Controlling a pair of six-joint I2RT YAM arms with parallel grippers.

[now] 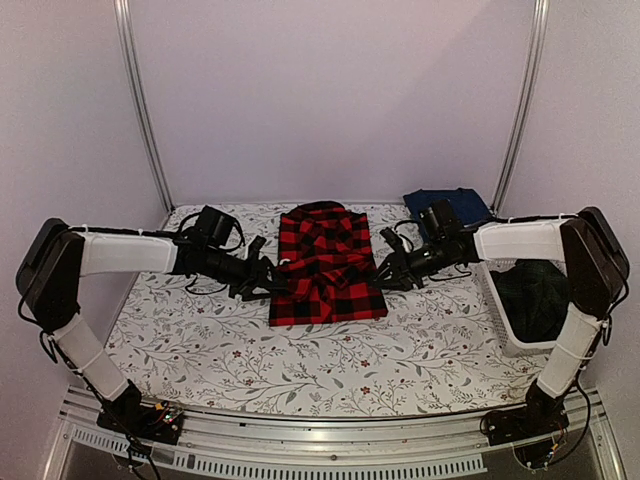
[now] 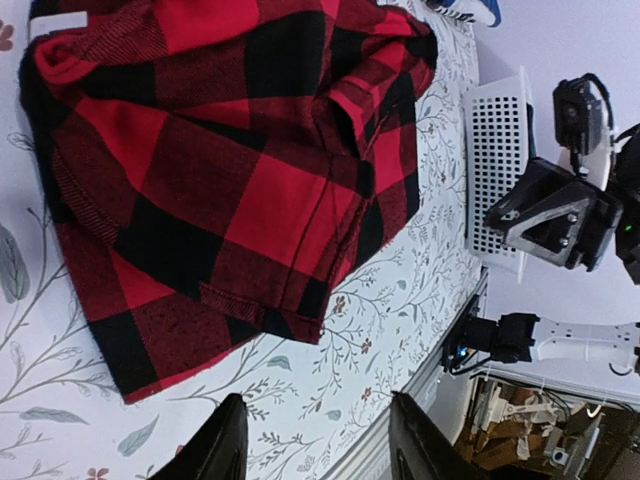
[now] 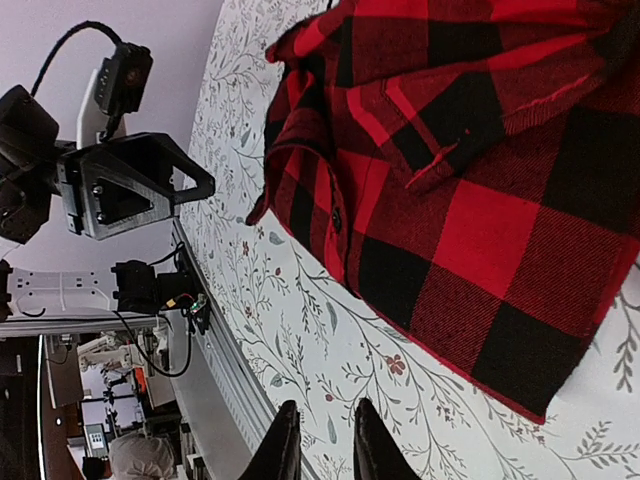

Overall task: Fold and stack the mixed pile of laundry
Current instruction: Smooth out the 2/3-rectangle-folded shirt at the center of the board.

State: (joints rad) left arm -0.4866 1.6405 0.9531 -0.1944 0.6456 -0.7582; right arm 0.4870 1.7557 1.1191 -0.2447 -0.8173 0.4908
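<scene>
The red-and-black checked flannel shirt (image 1: pixel 326 264) lies partly folded in the middle of the table, and also shows in the left wrist view (image 2: pixel 230 170) and the right wrist view (image 3: pixel 470 170). My left gripper (image 1: pixel 264 280) is at its left edge, part open and empty (image 2: pixel 320 452), just off the hem. My right gripper (image 1: pixel 388 272) is at its right edge, jaws only narrowly apart and empty (image 3: pixel 325 450), over bare cloth. A navy blue folded garment (image 1: pixel 452 204) lies at the back right. A dark plaid garment (image 1: pixel 535 292) sits in the basket.
The white lattice basket (image 1: pixel 498 300) stands at the right table edge and shows in the left wrist view (image 2: pixel 497 160). The floral table cloth (image 1: pixel 250 365) covers the table. Metal frame posts (image 1: pixel 143 110) rise at the back corners.
</scene>
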